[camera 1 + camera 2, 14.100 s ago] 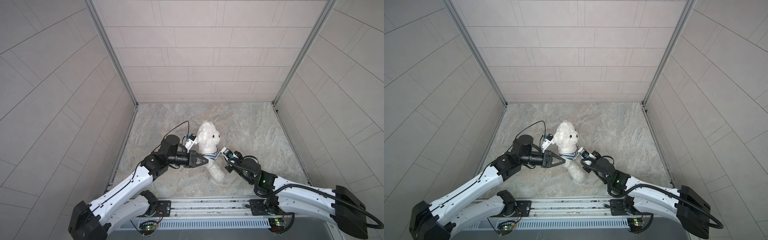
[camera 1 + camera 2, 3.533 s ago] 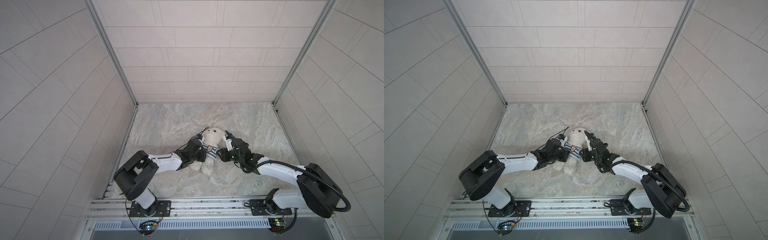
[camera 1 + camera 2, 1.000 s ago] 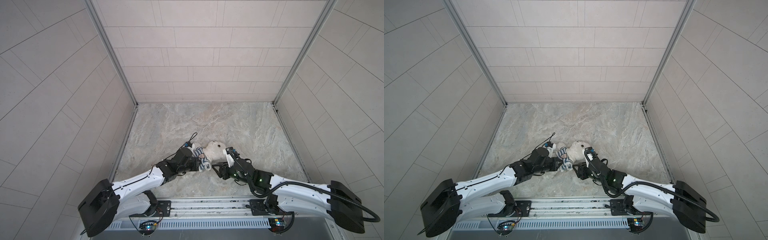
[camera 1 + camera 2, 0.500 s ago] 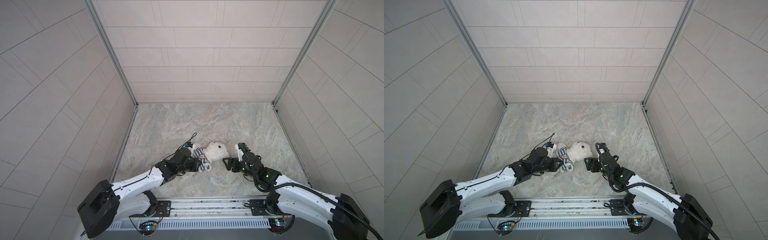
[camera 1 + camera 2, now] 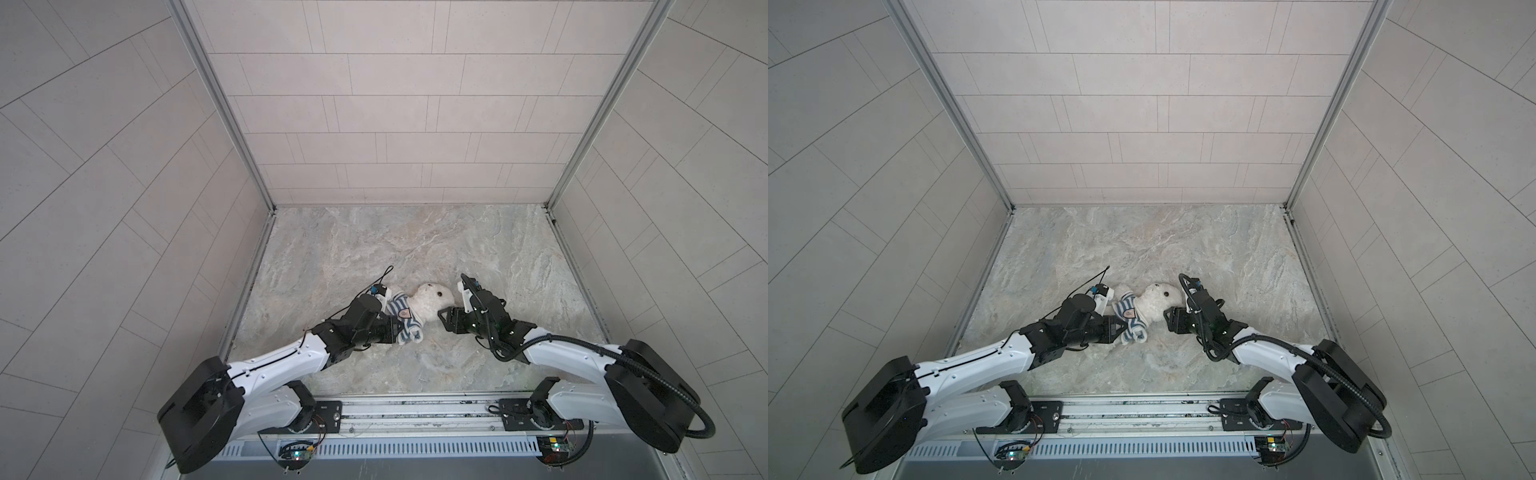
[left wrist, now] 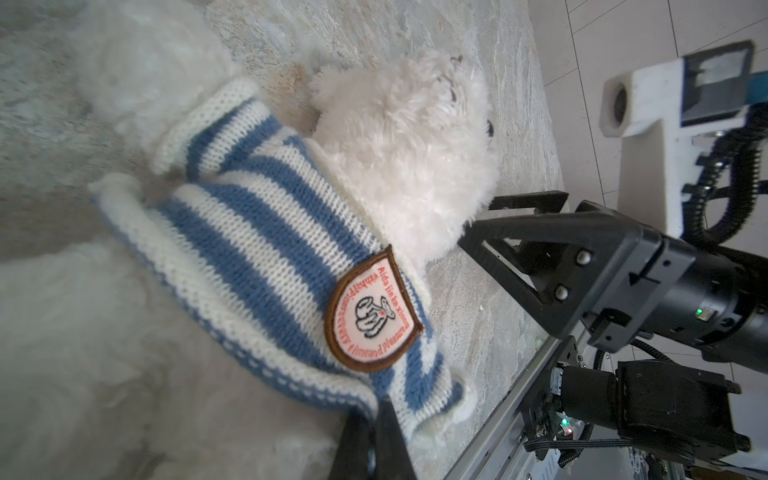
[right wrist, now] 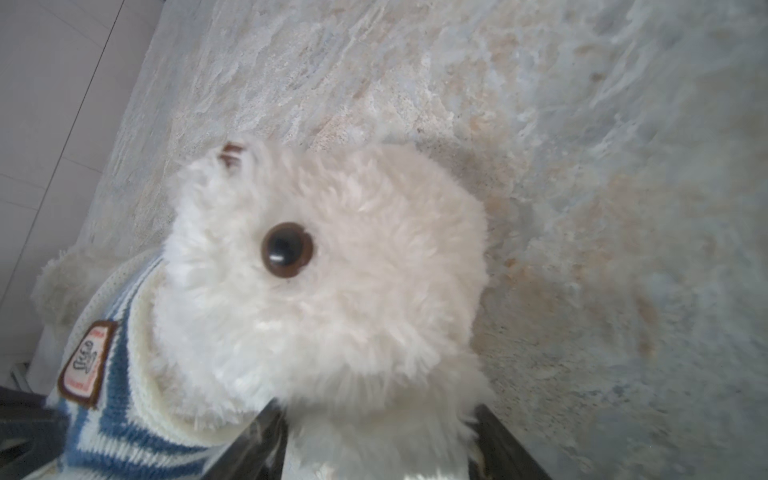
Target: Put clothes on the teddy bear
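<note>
Partly, teddy bear (image 5: 432, 301) hidden, left claw (image 5: 397, 330) pinching sweater (image 5: 401, 309)

2 top views looked down from high; each wrist view sat close behind its pincer (image 6: 371, 415). All 4 shared the bear (image 5: 430, 300).

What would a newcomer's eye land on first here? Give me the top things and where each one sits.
The fluffy white teddy bear lies near the middle of the marbled tabletop, wearing a blue-and-white striped sweater with a badge. The left gripper is pinched shut on the sweater's hem. The right gripper stands open at the bear's head.
</note>
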### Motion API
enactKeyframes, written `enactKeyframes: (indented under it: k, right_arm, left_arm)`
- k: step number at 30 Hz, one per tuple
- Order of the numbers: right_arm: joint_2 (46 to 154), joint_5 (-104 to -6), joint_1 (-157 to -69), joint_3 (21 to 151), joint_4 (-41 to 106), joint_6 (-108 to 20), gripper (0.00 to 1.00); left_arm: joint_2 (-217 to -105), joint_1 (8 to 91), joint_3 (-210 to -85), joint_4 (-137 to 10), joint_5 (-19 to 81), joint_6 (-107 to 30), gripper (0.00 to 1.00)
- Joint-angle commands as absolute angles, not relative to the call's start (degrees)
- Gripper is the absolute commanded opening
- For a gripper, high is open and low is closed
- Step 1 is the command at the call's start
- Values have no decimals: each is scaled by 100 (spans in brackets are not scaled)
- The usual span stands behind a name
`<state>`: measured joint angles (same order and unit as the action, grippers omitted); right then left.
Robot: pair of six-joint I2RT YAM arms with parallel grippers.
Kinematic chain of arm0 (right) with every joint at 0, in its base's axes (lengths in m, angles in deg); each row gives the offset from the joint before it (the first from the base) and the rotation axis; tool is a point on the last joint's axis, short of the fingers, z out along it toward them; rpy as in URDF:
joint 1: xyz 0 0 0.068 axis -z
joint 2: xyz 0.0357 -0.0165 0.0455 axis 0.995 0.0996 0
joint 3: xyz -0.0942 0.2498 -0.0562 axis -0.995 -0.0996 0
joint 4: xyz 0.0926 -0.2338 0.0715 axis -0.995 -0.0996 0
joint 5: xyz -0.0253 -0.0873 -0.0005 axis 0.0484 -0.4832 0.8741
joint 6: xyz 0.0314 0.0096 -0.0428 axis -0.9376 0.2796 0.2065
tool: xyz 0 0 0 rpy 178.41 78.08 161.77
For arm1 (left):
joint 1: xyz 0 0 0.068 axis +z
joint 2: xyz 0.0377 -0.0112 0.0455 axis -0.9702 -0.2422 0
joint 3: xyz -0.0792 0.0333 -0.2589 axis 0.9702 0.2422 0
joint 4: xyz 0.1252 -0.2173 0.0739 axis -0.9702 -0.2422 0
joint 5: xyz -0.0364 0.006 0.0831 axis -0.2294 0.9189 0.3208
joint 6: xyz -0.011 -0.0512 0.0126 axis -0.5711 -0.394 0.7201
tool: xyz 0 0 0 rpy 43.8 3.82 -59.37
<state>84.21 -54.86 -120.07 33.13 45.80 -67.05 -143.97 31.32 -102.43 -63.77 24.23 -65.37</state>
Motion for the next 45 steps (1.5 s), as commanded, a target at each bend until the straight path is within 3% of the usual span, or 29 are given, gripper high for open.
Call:
enactKeyframes:
  k: [1,4,11,19,29,33,36,42,45]
  right_arm:
    - [8615,-5517,-11938,3488,4788,-6600,51]
    - [8717,-5448,-11851,3489,4865,-6609,30]
    - [8494,-5478,-11776,3509,4506,-6437,0]
    - [8128,-5855,-11767,3589,3710,-5737,0]
    - [8467,-5929,-11758,3937,3332,-5336,0]
    - [8580,-5825,-11842,4269,2967,-5358,0]
    - [8586,-5860,-11963,4368,2812,-5387,0]
    - [8395,-6029,-12172,4298,2766,-5586,0]
    - [8258,-6122,-12268,4298,2661,-5649,0]
  left_arm:
    - [-14286,3183,-10168,-6493,2477,-6354,0]
    - [-14283,3186,-10159,-6499,2418,-6326,0]
    - [-14002,3288,-10071,-6692,2459,-6274,0]
    - [-13393,3856,-9974,-7504,2425,-5764,0]
    - [-13123,4162,-9860,-7675,2284,-5455,0]
    - [-13217,4145,-9856,-7183,1739,-5513,16]
    - [-13197,4023,-9830,-6974,1665,-5648,22]
    - [-12667,3359,-9989,-7394,2420,-5834,35]
    - [-12534,2920,-10096,-7659,2778,-6195,37]
